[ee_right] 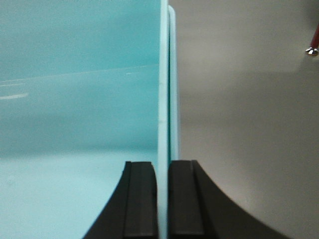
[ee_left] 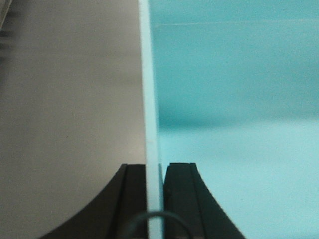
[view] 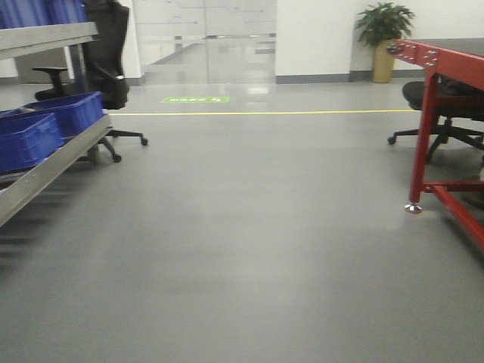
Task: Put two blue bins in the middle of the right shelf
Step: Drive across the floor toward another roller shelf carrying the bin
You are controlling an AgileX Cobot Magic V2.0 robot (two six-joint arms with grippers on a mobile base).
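Two claws, left (ee_left: 154, 174) and right (ee_right: 163, 172), each clamped on a bin wall (ee_left: 149, 89) edge.

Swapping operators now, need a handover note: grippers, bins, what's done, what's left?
Left gripper: shut on the bin wall, a pale teal edge clamped between its fingers.
Right gripper: shut on the opposite bin wall the same way.
So two nested bins are held between both arms over bare floor.
Left shelf holds blue bins.
The red frame stands to the right.
Done: both bins picked up. Left: place them.
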